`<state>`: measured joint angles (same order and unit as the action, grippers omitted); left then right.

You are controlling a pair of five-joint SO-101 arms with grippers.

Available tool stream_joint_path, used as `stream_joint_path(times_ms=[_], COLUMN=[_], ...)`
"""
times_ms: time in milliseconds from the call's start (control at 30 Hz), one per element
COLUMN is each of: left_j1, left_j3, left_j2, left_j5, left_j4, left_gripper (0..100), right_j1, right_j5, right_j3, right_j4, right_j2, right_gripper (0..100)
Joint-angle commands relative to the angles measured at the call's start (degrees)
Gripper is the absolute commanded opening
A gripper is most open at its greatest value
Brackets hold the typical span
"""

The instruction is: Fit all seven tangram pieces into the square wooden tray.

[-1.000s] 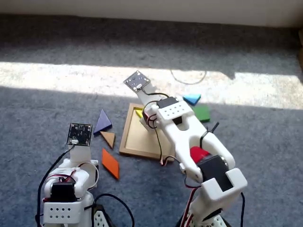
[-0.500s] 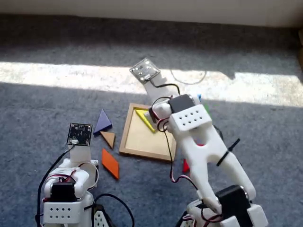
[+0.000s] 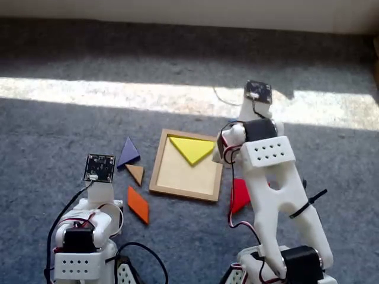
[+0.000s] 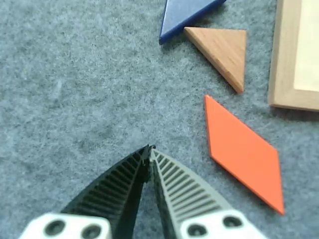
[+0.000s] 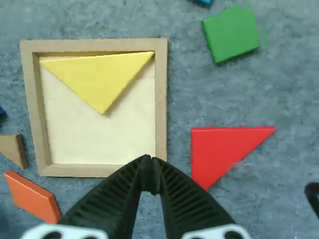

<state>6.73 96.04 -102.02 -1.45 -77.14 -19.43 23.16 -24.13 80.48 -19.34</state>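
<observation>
Within the last second the right arm has swung off the square wooden tray (image 3: 155, 173) to the side, uncovering the yellow triangle (image 3: 192, 148); the left arm has not moved.

Right gripper (image 5: 148, 162): jaws pressed together, holding nothing, above the tray's near rim. Left gripper (image 4: 150, 149): likewise closed and empty, over grey carpet (image 4: 75, 74) near the orange parallelogram (image 4: 243, 155).

Progress: one piece of seven is seated. The yellow triangle lies flat inside the tray, its long edge along the far wall and its apex pointing toward the centre; the rest of the pale floor is uncovered.

Six pieces remain outside. On the left arm's side lie the parallelogram, the dark blue triangle (image 4: 185, 11) and the small wood-coloured triangle (image 4: 222, 49), the last two close together. On the other side lie the large red triangle (image 5: 219, 145), just beside the rim, and the green square (image 5: 231, 33), farther off. A blue sliver (image 5: 202, 2) at the edge of the right wrist view is probably the seventh piece; too little shows to tell its shape.

The tray is a shallow light-wood frame with a raised rim, flat on the carpet.
</observation>
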Motion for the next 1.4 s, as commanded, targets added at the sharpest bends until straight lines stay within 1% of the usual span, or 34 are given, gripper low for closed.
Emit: stream_joint_path(times_ms=[0,67,100,133,267,300,333,600,833,933,1367], left_j1=[0.7,0.7,0.7,0.7,0.7,0.7,0.7,0.7,0.7,0.7,0.7], left_j3=[1.1,1.1,1.1,1.1,1.1,1.1,1.1,1.1,1.1,1.1,1.1], left_j2=[-2.2,-2.2,-2.2,-2.2,-2.2,-2.2,-2.2,-2.2,-2.2,-2.2,-2.2], left_j5=[0.4,0.4,0.4,0.4,0.4,0.4,0.4,0.4,0.4,0.4,0.4], left_j4=[-0.2,-0.2,-0.2,-0.2,-0.2,-0.2,-0.2,-0.2,-0.2,-0.2,-0.2], left_gripper=[1,1,1,1,1,1,1,1,1,1,1], right_j1=[0.7,0.7,0.7,0.7,0.7,0.7,0.7,0.8,4.6,5.8,5.8], right_j5=[6.0,8.9,10.2,11.5,15.9,16.6,17.1,23.6,25.1,24.9,25.1], right_j3=[-2.4,-5.5,-7.3,-8.8,-14.1,-15.1,-15.7,-16.3,-16.3,-16.3,-16.7], right_j4=[1.2,0.6,-0.2,-1.0,-6.9,-8.5,-9.9,-19.1,-26.3,-26.9,-27.1], right_j2=[-1.2,-1.0,-0.7,-0.5,1.2,1.8,2.4,10.9,16.1,16.0,16.2], right_gripper=[1.4,2.8,5.7,10.1,33.5,36.8,37.9,37.8,37.8,37.8,37.7])
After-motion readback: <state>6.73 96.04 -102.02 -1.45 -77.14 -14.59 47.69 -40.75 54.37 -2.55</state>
